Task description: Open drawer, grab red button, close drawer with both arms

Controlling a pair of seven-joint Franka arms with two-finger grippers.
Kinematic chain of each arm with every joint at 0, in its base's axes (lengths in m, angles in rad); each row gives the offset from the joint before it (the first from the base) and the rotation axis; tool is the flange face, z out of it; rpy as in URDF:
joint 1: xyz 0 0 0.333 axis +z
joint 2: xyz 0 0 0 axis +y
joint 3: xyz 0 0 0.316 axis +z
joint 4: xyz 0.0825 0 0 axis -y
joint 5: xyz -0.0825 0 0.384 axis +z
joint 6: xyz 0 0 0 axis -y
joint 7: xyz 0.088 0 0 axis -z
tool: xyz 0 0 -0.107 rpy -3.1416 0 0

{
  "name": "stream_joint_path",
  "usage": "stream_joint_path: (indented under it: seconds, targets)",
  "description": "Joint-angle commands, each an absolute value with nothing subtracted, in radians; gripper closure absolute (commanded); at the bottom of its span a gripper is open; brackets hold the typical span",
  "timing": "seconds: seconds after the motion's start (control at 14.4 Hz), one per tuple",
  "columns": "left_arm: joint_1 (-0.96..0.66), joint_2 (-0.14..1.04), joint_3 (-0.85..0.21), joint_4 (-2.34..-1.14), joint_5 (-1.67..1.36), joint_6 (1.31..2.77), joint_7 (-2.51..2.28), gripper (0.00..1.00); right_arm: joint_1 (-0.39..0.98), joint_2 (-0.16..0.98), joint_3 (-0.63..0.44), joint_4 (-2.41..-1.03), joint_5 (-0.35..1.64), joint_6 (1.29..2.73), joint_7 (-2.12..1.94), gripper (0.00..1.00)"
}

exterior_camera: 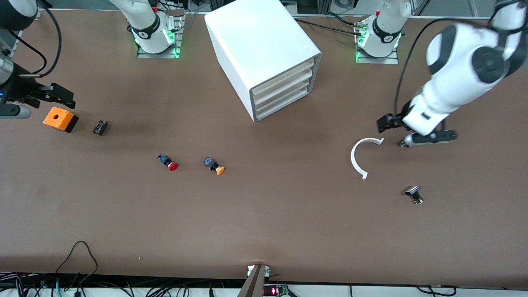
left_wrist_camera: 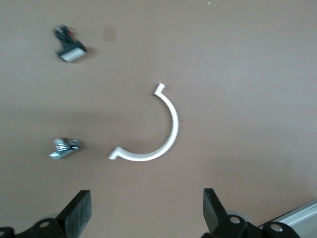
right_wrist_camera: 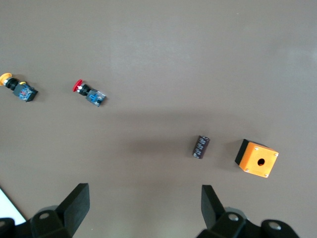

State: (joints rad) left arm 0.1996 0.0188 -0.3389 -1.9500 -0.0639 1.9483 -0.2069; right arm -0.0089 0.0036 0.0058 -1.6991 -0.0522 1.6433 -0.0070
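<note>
drawer (exterior_camera: 284, 104): shut | button (exterior_camera: 168, 162): on worktop (exterior_camera: 264, 214) | left claw (left_wrist_camera: 146, 213): released, over white arc (left_wrist_camera: 156, 134) | right claw (right_wrist_camera: 143, 210): released, near orange box (right_wrist_camera: 257, 158)

Two Franka arms, glossy white shells with black joint rings and black round caps at the joints. Bases sit on ribbed metal plates, green lights glowing at their feet; small red fittings near the top of each base. Left arm (exterior_camera: 458, 70): bulky white links, a thin black cable looping alongside. Right arm (exterior_camera: 16, 49): black cable draped off the link, grey wrist section. Left gripper (exterior_camera: 390, 132) and right gripper (exterior_camera: 53, 99): black housings, black wedge-shaped fingers (left_wrist_camera: 79, 210), screw holes in the finger mounts.
</note>
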Motion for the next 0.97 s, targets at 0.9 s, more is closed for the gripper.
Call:
stream_joint_path:
  seconds: [0.9]
  targets:
    - [0.224, -0.029, -0.227, -1.764, -0.006, 1.660, -0.037, 0.01, 0.051, -0.002, -0.058, -1.690, -0.048, 1.635, -0.002, 0.00]
